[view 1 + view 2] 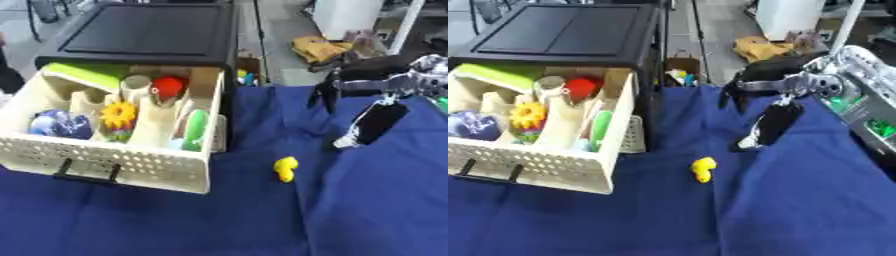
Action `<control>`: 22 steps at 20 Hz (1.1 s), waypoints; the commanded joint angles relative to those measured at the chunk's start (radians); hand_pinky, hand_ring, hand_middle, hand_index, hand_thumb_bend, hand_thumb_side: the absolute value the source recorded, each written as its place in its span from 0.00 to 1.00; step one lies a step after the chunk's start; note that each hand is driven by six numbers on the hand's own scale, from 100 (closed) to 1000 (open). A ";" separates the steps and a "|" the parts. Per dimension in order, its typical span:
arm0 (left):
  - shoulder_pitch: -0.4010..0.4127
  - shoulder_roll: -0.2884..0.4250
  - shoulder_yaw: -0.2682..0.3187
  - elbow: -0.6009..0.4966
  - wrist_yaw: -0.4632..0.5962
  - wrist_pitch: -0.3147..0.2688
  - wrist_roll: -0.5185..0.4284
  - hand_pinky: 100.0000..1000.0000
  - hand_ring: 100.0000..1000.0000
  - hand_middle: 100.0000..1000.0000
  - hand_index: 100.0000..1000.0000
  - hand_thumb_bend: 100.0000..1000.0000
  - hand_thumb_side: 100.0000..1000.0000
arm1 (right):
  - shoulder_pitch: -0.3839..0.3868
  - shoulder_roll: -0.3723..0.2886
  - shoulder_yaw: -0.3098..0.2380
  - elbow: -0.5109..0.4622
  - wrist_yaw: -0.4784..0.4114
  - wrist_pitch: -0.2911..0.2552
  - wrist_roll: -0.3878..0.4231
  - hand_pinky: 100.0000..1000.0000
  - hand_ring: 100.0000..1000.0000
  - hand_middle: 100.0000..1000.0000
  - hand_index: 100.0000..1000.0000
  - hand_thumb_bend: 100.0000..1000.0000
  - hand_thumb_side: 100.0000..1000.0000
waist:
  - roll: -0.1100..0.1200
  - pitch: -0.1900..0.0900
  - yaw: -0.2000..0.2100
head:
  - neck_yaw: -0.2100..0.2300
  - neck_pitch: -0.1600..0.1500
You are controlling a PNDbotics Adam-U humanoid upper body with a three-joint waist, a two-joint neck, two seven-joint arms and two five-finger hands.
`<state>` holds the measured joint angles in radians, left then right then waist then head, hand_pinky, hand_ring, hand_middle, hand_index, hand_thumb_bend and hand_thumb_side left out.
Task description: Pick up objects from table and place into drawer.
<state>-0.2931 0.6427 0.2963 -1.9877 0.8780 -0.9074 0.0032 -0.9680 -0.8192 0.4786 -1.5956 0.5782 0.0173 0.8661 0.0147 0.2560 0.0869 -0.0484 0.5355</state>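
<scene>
In the left eye view a small yellow object (285, 169) lies on the blue cloth (367, 200) beside the open drawer (114, 165), and in the right eye view the right hand (767, 125) hangs above it with fingers bent, holding nothing.

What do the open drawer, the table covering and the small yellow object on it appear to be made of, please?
The drawer looks like cream moulded plastic: rigid walls, a perforated front. The covering looks like dark blue matte woven cloth, since it shows folds and creases. The small yellow object seems smooth plastic or rubber, judging by its rounded shape; it is too blurred to be sure.
</scene>
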 commanded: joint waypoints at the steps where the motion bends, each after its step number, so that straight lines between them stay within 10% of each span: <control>1: -0.015 0.028 0.004 -0.012 0.003 0.000 -0.005 0.31 0.43 0.47 0.65 0.02 1.00 | -0.024 -0.005 0.002 0.009 -0.009 0.002 0.000 0.70 0.70 0.60 0.82 0.46 0.38 | -0.001 -0.014 0.002 | -0.002 -0.003; 22: -0.019 0.022 0.002 -0.012 0.003 0.000 -0.006 0.31 0.43 0.47 0.65 0.02 1.00 | -0.011 0.056 0.057 0.087 -0.004 0.019 -0.053 0.67 0.68 0.52 0.72 0.46 0.24 | -0.003 -0.008 0.013 | -0.008 -0.011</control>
<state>-0.3002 0.6420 0.2925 -1.9877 0.8791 -0.9061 0.0013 -0.9667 -0.7517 0.5430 -1.5095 0.5698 0.0346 0.8244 0.0101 0.2641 0.0992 -0.0536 0.5340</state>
